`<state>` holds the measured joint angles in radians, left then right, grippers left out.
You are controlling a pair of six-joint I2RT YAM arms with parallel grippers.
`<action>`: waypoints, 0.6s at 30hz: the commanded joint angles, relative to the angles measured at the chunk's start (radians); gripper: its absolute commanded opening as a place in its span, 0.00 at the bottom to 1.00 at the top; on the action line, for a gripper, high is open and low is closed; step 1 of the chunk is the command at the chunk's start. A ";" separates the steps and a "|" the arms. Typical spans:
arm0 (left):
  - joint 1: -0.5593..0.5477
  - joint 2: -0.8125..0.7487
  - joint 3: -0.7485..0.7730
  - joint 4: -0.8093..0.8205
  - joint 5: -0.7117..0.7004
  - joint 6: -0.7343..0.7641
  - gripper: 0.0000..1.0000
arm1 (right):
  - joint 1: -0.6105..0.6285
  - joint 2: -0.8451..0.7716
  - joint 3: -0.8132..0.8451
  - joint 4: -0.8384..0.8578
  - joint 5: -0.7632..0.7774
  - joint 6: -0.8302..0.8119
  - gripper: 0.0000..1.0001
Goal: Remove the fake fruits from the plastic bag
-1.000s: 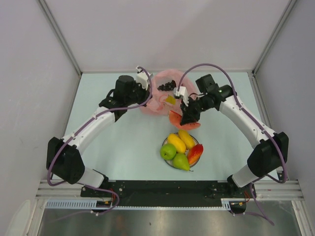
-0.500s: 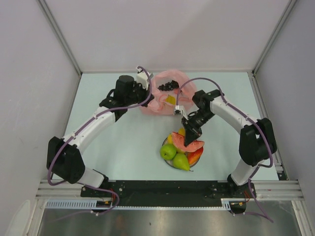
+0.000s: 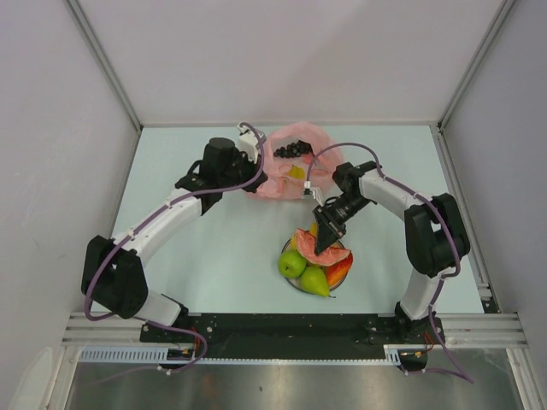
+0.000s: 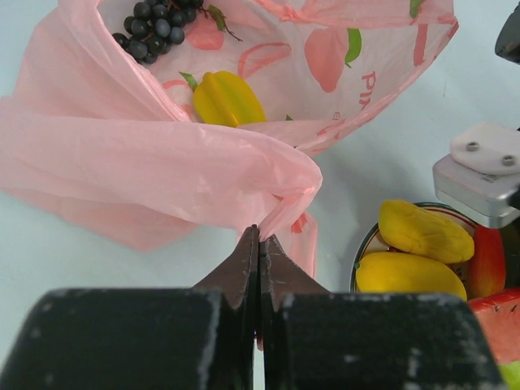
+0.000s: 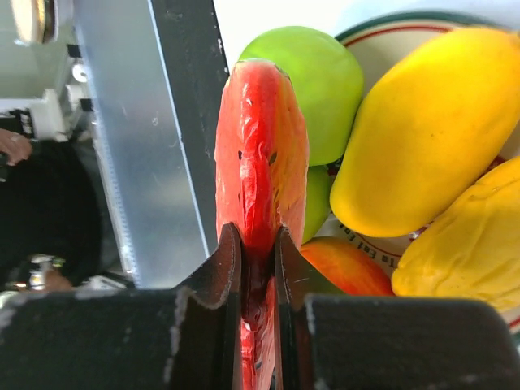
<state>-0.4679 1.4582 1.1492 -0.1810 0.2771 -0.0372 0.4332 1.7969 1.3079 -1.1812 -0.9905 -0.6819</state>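
Presently, on the bench (image 3: 214,256), the pink plastic bag (image 4: 122,162) is lying behind the plate (image 5: 382,36). The left tool (image 4: 258,244), arm reaching forward, is pinching a bag fold, likely anchoring it. The right tool (image 5: 258,244), elbow bent and pointing down, is gripping the watermelon slice (image 5: 262,146) over the plate. The grape bunch (image 4: 158,24) and yellow fruit (image 4: 226,97) are sitting inside the bag.
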 commanded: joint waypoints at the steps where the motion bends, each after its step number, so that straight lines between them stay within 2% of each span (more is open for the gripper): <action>1: 0.008 -0.032 -0.011 0.032 0.024 -0.015 0.00 | -0.001 0.022 -0.021 0.051 -0.043 0.079 0.10; 6: 0.008 -0.039 -0.011 0.029 0.025 -0.007 0.00 | -0.005 0.036 -0.025 0.048 -0.031 0.073 0.11; 9: 0.008 -0.050 -0.014 0.029 0.024 -0.006 0.01 | -0.001 0.035 -0.035 0.051 -0.014 0.087 0.15; 13: 0.008 -0.061 -0.019 0.026 0.022 -0.003 0.00 | 0.030 0.004 -0.062 0.126 0.111 0.163 0.15; 16: 0.009 -0.067 -0.025 0.032 0.024 -0.003 0.00 | 0.033 -0.024 -0.073 0.170 0.148 0.215 0.15; 18: 0.009 -0.068 -0.028 0.035 0.025 -0.006 0.00 | 0.038 -0.033 -0.084 0.184 0.165 0.231 0.25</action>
<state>-0.4675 1.4338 1.1305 -0.1806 0.2779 -0.0368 0.4549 1.8240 1.2385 -1.0710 -0.9012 -0.5217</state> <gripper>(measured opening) 0.006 0.207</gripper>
